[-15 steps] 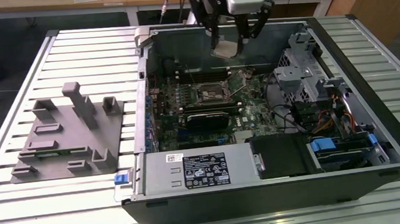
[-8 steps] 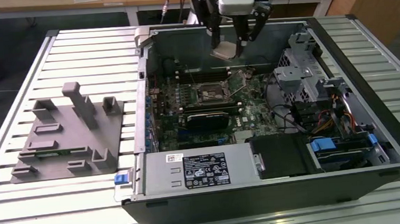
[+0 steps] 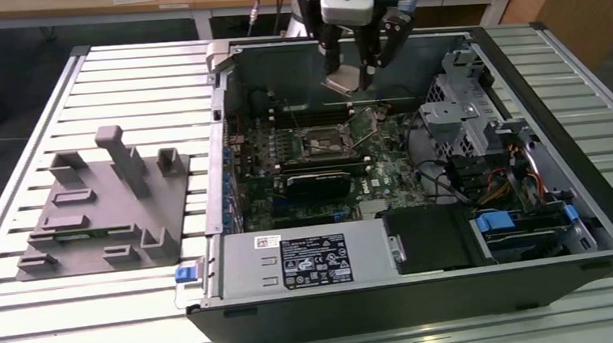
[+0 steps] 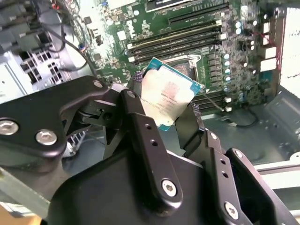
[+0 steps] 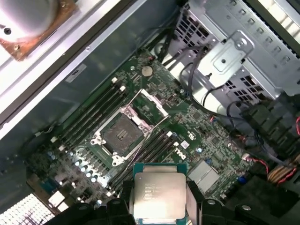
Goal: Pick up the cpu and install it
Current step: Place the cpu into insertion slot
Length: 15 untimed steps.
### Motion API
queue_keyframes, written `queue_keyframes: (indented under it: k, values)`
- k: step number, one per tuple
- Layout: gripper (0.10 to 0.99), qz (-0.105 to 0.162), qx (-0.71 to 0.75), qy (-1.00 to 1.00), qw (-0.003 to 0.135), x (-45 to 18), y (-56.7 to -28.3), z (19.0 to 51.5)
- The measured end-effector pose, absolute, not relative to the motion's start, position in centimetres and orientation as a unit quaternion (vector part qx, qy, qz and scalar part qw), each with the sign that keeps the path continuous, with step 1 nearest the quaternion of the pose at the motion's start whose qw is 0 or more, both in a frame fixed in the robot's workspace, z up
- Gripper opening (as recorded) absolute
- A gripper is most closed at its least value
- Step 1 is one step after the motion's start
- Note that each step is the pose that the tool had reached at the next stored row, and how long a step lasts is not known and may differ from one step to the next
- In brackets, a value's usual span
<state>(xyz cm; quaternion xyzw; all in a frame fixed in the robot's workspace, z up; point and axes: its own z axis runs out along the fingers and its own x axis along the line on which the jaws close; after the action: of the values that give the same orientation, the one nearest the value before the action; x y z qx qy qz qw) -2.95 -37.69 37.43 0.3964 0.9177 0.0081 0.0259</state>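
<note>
Exterior view: high, looking down over computer case (image 3: pixel 403 310); both wrist views close above motherboard (image 4: pixel 234 56) (image 5: pixel 206 140) (shared ground).

One of each, counted on the slatted bench (image 3: pixel 37 336).
One cpu (image 5: pixel 157 197), one pincer (image 3: pixel 356 72), one open computer case (image 3: pixel 424 297), one motherboard (image 5: pixel 164 93), one silver-framed socket (image 5: pixel 123 135), one grey fixture (image 3: pixel 104 210).

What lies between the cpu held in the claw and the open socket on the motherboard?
Black memory slots lie between the cpu and the socket, as the first wrist view shows.
</note>
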Motion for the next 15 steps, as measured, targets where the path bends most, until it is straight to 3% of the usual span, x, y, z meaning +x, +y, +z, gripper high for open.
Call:
queue_keyframes:
  k: [15]
  values:
    - [0.533,0.006,0.497,0.867,0.027,-2.95,-37.6,37.06]
